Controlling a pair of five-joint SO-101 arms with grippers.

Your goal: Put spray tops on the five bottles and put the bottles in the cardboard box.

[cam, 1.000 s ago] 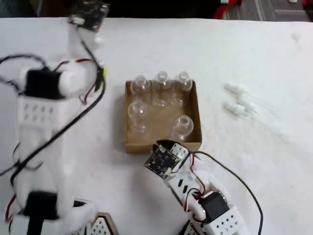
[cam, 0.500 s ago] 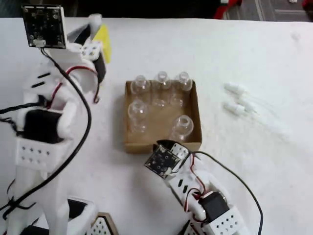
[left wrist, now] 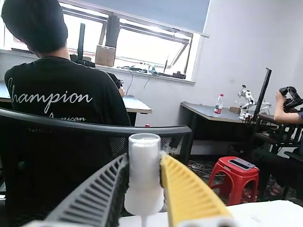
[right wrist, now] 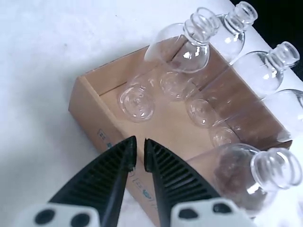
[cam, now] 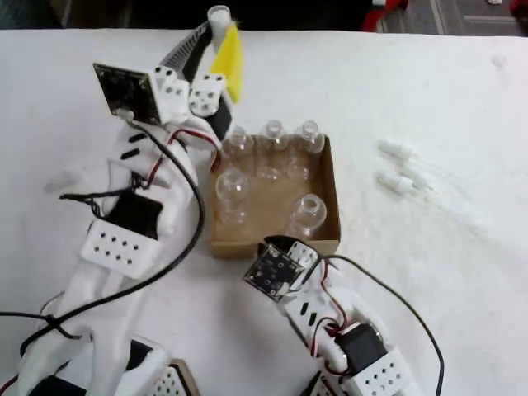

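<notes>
Five clear bottles without tops stand in the cardboard box point(cam: 221, 244) at mid-table, among them one at the back left point(cam: 237, 142) and one at the front right point(cam: 308, 213). My left gripper point(cam: 217, 26) is raised beyond the box's back left corner, shut on a white spray top point(cam: 219, 14). In the left wrist view that spray top point(left wrist: 144, 184) sits upright between the black and yellow fingers, tube pointing down. My right gripper point(cam: 279, 244) sits at the box's front wall. In its wrist view the right gripper point(right wrist: 140, 142) is shut and holds nothing, above the box's rim point(right wrist: 90, 101).
Three more white spray tops point(cam: 397, 150) point(cam: 396, 183) with thin tubes lie on the white table to the right of the box. The left arm's body and cables point(cam: 124, 231) cover the table's left side. The right arm's base point(cam: 363, 355) is at the front edge.
My left arm has swung from the far left toward the box, carrying the spray top up and to the right. The right arm and the bottles have not moved.
</notes>
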